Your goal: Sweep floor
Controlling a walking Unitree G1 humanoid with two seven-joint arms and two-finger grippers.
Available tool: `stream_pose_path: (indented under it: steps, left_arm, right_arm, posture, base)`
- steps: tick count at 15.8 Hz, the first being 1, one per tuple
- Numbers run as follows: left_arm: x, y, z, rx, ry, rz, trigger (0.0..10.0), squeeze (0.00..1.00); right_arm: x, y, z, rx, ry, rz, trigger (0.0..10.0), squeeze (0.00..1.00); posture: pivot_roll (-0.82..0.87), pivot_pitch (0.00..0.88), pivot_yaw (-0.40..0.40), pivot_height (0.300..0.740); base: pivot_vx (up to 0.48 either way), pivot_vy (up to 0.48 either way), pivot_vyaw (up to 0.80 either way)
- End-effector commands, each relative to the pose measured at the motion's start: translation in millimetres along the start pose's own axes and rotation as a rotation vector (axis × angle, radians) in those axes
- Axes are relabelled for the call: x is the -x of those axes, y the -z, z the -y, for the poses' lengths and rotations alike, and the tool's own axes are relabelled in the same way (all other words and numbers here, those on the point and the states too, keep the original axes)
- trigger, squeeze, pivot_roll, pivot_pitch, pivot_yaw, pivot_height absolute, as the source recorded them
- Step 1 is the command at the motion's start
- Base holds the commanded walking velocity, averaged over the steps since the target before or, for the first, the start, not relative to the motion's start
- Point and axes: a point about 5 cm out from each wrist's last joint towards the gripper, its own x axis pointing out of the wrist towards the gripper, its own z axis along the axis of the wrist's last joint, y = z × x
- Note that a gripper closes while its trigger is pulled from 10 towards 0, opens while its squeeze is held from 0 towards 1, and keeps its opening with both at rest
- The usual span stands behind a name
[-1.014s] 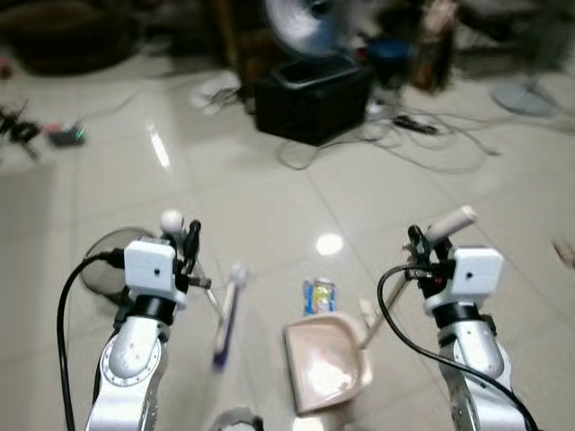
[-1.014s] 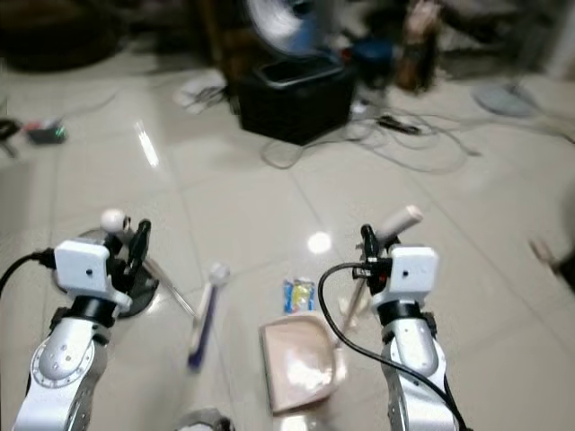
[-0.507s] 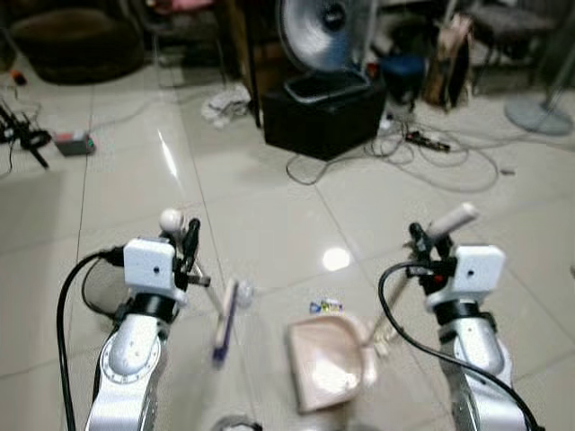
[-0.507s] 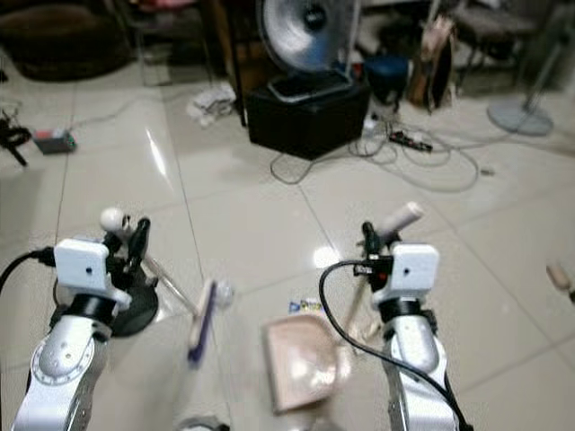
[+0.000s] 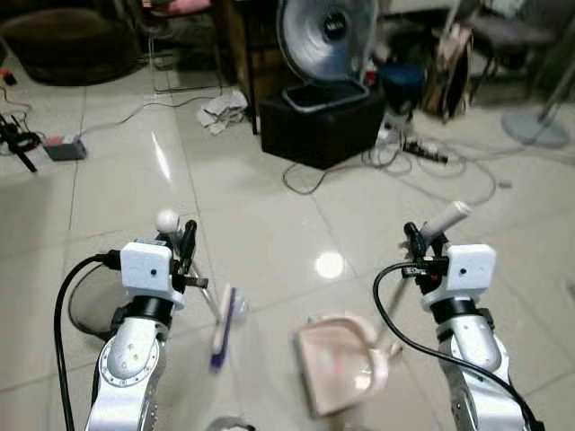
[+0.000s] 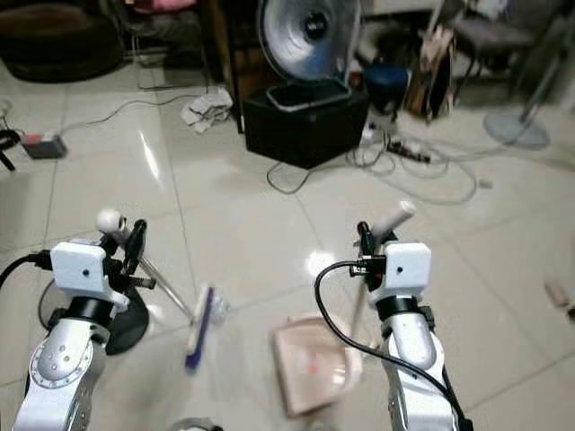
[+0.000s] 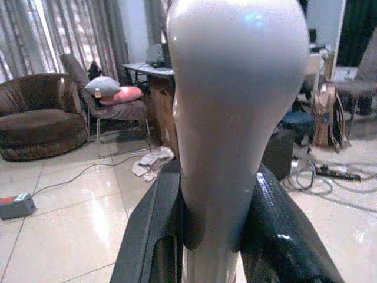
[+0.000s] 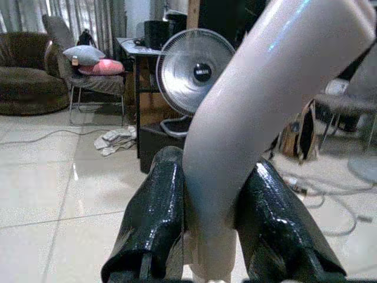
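Left pincer (image 5: 186,241) closed tight on the broom handle (image 7: 235,118), both black fingers (image 7: 147,236) pressed against its pale grey rounded top. From this pincer, handle slanting down and toward the right pincer, ending in the broom head (image 5: 222,327) with white body and blue bristles, low over the glossy tiled floor (image 5: 252,215). On the far side of the left arm, a dark round base (image 6: 126,323) on the tiles, with a black cable looping from the wrist.

Right pincer (image 5: 415,244) also closed, gripping the dustpan handle (image 8: 259,112), a pale tube bent at the top and sticking up past the fingers (image 8: 154,218). Below this pincer and a little toward the left one, the beige dustpan (image 5: 341,364) low at the floor, mouth turned left toward the broom head; blurred, so cannot tell if touching the tiles. Broom head and dustpan apart, with bare tile between them.

Well ahead of both pincers, a black box (image 5: 322,121) with a round silver fan (image 5: 323,31) behind it. Beside the box, ahead of the right pincer, tangled cables and a power strip (image 5: 422,148). Ahead of the left pincer, crumpled cloth (image 5: 220,106) on the floor, and farther off a dark brown sofa (image 7: 41,121).
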Motion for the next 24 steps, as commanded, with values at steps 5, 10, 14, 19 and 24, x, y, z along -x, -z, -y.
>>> stream_pose_path:
  steps: [5,10,14,19,24]
  left_arm:
    - [1.4,-6.5,-6.6,-0.037,-0.029,0.035,10.0,0.0]
    - [-1.4,-6.6,-5.1,-0.037,-0.018,0.037,10.0,0.0]
    - [-0.6,-6.5,-5.6,-0.038,-0.017,0.036,10.0,0.0]
    - [1.9,-6.9,-7.0,-0.043,-0.027,0.035,10.0,0.0]
    - [-3.3,-4.5,-2.4,-0.03,0.019,0.019,10.0,0.0]
  right_arm:
    - [-5.1,-9.1,-5.9,-0.075,-0.013,0.056,10.0,0.0]
    - [-2.8,-7.9,-7.5,-0.047,-0.008,0.057,10.0,0.0]
    - [-2.8,-6.7,-5.4,-0.069,0.007,0.051,10.0,0.0]
    - [-3.9,-6.7,-9.2,-0.044,-0.021,0.055,10.0,0.0]
    - [-2.4,-3.7,-3.7,-0.037,0.042,0.052,10.0,0.0]
  posture:
    - [0.05,0.098,-0.006,0.74]
    - [0.05,0.098,0.002,0.74]
    - [0.05,0.103,-0.002,0.74]
    - [0.06,0.102,-0.008,0.74]
    - [0.04,0.101,0.022,0.74]
  base:
    - [0.363,0.0,0.0]
    - [0.363,0.0,0.0]
    - [0.364,0.0,0.0]
    - [0.363,0.0,0.44]
    - [0.285,0.0,0.0]
